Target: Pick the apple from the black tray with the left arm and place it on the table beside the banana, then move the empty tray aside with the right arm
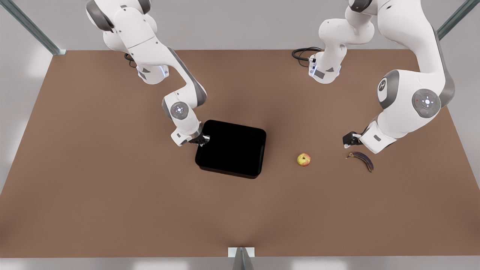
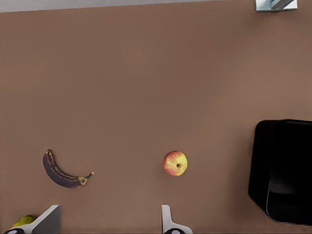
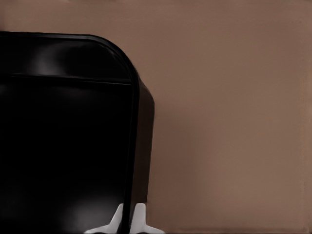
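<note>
Since apple (image 1: 303,159) already sits on table (image 1: 112,187) near banana (image 1: 362,160) | left gripper (image 2: 109,222) spread wide, idle | right gripper (image 3: 129,219) pinching black tray (image 1: 230,148) wall | risk imo: thin-wall grip slips, tray pivots twd apple

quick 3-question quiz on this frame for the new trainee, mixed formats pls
1. True or false: the apple lies inside the black tray.
2. Which gripper is closed on the tray's wall? A) left gripper B) right gripper C) neither
3. Fill in: on the table, the apple lies between the tray and the ____.

Key
1. False. It rests on the table, apart from the tray.
2. B. The right wrist view shows its fingers either side of the wall; the left gripper hangs open, empty, near the banana.
3. banana
</note>
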Robot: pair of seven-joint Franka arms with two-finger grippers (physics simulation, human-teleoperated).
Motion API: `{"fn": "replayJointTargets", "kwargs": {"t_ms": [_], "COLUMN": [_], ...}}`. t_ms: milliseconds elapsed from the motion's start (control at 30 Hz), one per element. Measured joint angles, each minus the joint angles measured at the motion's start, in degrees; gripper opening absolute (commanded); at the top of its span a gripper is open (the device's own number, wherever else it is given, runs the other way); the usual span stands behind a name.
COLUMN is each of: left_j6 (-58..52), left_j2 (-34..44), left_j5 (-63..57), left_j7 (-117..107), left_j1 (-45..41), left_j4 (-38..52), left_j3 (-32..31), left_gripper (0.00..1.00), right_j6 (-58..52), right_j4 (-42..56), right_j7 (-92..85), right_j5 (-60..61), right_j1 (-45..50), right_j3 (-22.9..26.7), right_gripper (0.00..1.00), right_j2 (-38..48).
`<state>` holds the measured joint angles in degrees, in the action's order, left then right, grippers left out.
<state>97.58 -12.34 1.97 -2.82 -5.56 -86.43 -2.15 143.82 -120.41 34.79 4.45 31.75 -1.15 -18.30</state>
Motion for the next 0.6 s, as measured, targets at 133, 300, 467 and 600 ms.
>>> {"fn": "replayJointTargets", "kwargs": {"t_ms": [133, 300, 467, 600], "left_j6": [-0.5, -0.84, -1.04, -1.09], "left_j2": [0.02, -0.12, -0.19, -0.2], "left_j5": [-0.04, -1.17, -1.51, -1.62], "left_j7": [0.44, 0.87, 1.15, 1.4], "left_j1": [-0.16, -0.35, -0.52, -0.44], "left_j4": [0.53, 0.86, 0.88, 0.88], "left_j3": [-0.14, -0.62, -0.74, -0.61], "left_gripper": [1.0, 1.0, 1.0, 1.0], "right_j6": [-5.29, -14.71, -24.59, -29.98], "right_j4": [1.49, 7.61, 15.54, 21.79], "right_j7": [-1.42, -4.77, -11.6, -19.55], "right_j5": [0.18, 0.37, 0.14, -0.12], "right_j1": [-1.67, -7.27, -19.07, -25.8], "right_j3": [0.66, 1.33, 1.1, 2.42], "right_gripper": [0.16, 0.15, 0.15, 0.15], "right_j2": [5.38, 8.76, 8.04, 2.9]}}
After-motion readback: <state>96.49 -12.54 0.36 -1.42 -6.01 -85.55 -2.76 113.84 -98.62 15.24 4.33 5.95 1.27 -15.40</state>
